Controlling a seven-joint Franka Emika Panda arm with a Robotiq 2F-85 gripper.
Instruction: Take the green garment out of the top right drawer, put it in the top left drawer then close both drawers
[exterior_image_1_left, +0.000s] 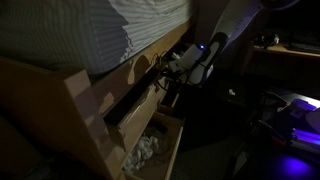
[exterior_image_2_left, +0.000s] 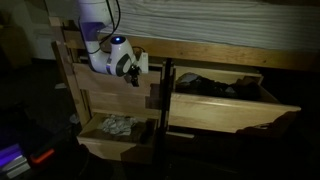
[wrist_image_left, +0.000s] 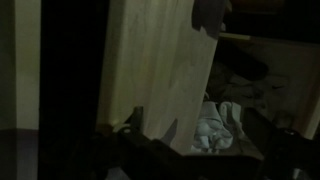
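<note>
The scene is dark. In an exterior view the top right drawer (exterior_image_2_left: 235, 108) of pale wood stands pulled out, with a dark crumpled garment (exterior_image_2_left: 205, 85) lying in it. The top left drawer (exterior_image_2_left: 110, 90) shows its plain flat front. My gripper (exterior_image_2_left: 138, 70) is at the upper right edge of that front, and it also shows in an exterior view (exterior_image_1_left: 168, 70). In the wrist view the gripper (wrist_image_left: 195, 150) looks open and empty, its dark fingers on either side of the pale wood panel (wrist_image_left: 155, 70).
The lower left drawer (exterior_image_2_left: 95, 140) is pulled out and holds a pale crumpled cloth (exterior_image_2_left: 118, 125), which also shows in the wrist view (wrist_image_left: 215, 125) and in an exterior view (exterior_image_1_left: 145, 150). A striped mattress (exterior_image_1_left: 90, 30) lies above the drawers. A blue-lit device (exterior_image_1_left: 295, 115) stands on the floor.
</note>
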